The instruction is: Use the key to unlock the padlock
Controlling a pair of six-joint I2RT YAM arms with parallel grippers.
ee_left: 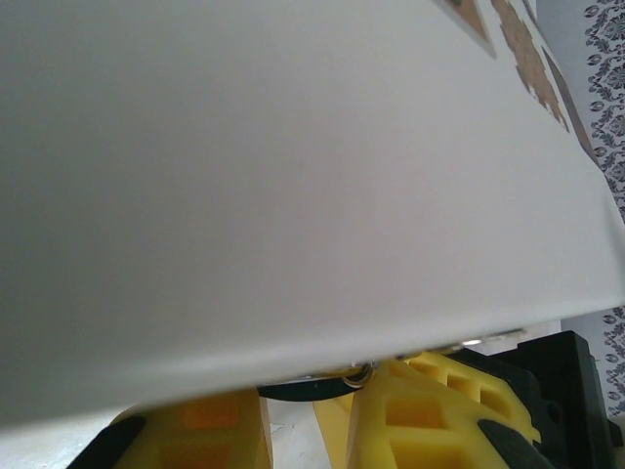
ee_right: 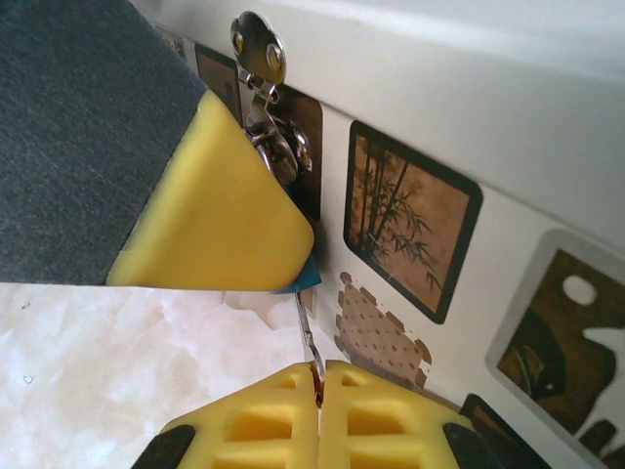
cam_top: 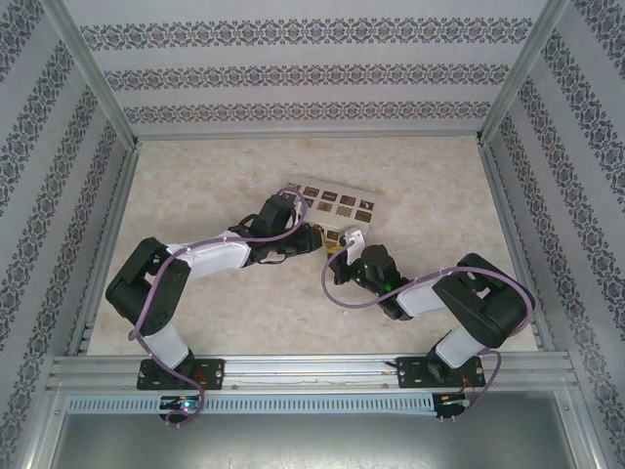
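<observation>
The padlock [ee_right: 309, 277] shows as a small teal corner under a yellow finger [ee_right: 215, 215] of my left gripper, which presses over it against the white box [ee_right: 508, 117]. Its silver shackle [ee_right: 281, 149] hangs from the box's metal hasp [ee_right: 258, 47]. My left gripper [ee_left: 312, 391] is shut on the padlock, with a silver ring [ee_left: 359, 374] at its fingertips. My right gripper [ee_right: 319, 376] is shut on the thin silver key [ee_right: 305, 327], whose blade runs up into the padlock's underside. From above, both grippers [cam_top: 317, 237] [cam_top: 344, 256] meet at the box's near edge.
The white box [cam_top: 332, 203] with brown patterned squares lies on the marble-look table [cam_top: 195, 176]. Patterned walls and metal rails [cam_top: 312, 369] enclose the workspace. Open tabletop lies to the far left and far right.
</observation>
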